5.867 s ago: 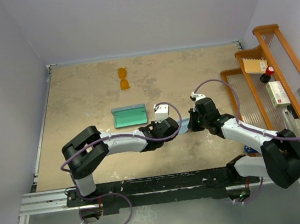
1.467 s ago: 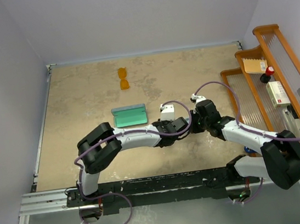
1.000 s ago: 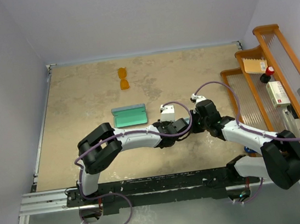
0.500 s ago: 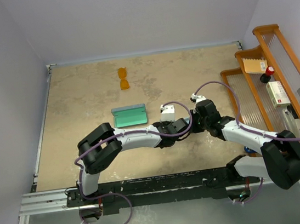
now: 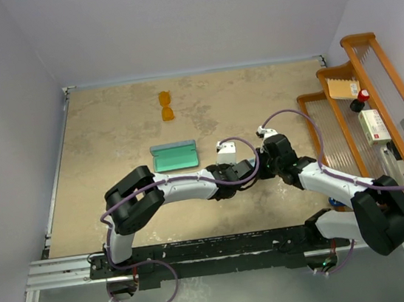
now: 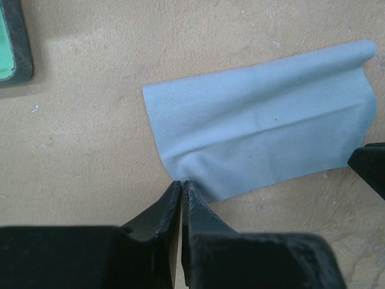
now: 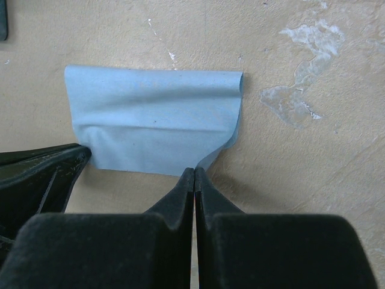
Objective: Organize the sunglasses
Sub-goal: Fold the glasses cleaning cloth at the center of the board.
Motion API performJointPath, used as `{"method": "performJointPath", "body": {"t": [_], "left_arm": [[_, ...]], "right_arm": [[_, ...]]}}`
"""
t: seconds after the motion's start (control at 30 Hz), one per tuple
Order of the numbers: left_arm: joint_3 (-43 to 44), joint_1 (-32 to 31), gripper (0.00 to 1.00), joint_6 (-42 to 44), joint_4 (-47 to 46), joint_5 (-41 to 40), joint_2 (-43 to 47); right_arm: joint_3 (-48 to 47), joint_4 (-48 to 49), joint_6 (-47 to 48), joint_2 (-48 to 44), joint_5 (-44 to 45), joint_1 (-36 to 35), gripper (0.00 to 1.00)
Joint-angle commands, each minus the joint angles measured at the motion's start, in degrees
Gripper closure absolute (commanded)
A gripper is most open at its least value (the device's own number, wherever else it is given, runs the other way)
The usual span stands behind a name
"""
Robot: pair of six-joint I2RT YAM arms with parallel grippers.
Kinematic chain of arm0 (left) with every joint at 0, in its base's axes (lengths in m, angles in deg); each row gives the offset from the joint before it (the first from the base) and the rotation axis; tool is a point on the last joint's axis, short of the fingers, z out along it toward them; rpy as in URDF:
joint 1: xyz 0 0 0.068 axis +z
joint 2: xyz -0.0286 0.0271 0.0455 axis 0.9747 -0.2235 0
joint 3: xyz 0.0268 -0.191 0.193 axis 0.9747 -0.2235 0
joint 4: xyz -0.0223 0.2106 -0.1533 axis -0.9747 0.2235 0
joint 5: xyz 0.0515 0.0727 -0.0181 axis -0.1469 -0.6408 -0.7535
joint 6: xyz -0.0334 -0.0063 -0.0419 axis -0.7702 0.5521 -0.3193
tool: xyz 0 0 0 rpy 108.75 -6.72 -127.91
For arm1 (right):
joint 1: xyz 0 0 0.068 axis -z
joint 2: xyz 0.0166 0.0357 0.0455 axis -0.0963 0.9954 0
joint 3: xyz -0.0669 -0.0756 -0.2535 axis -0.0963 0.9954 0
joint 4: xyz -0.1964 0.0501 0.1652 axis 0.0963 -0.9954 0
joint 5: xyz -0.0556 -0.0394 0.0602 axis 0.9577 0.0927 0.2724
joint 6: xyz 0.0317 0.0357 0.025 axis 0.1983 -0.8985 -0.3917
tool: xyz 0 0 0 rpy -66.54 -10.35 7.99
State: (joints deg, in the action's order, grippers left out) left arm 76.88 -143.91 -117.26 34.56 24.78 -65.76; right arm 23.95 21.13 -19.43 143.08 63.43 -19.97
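Sunglasses (image 5: 167,106) well beyond case (image 5: 175,157) | left end effector (image 6: 181,183) clamped on cloth (image 6: 264,135) corner | right end effector (image 7: 194,171) clamped likewise

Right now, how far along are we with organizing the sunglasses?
Done: the case lies open, green lining up. In hand: the left gripper and right gripper each pinch a corner of the blue cloth. Left: the orange sunglasses sit untouched at the far side, outside the case.
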Motion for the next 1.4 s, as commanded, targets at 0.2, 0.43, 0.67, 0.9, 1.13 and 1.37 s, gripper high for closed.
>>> {"method": "performJointPath", "body": {"t": [0.2,0.43,0.67,0.9,1.13,1.37], "left_arm": [[2.6,-0.4,0.85,-1.6,3.2,-3.6,1.4],[4.6,-0.4,0.82,-2.1,3.0,-4.1,0.9],[6.9,-0.5,0.81,-1.7,4.1,-4.2,-2.0],[6.4,-1.1,0.81,-2.0,5.2,-4.1,-3.5],[6.4,-1.8,0.81,-2.2,7.7,-5.7,-3.2],[5.1,-2.3,0.81,-3.1,7.9,-6.8,-1.3]], "right_arm": [[0.4,1.4,-0.4,-0.7,-0.4,-0.3,1.00],[0.7,1.5,-0.5,-1.2,-0.6,-0.3,1.00],[0.8,1.8,-0.5,-1.2,-1.0,-0.3,1.00],[1.0,1.9,-0.5,-1.4,-1.1,-0.3,1.00],[1.3,2.1,-0.5,-1.0,-1.8,-0.3,1.00],[1.4,2.1,-0.5,-1.0,-1.8,-0.3,1.00]]}}
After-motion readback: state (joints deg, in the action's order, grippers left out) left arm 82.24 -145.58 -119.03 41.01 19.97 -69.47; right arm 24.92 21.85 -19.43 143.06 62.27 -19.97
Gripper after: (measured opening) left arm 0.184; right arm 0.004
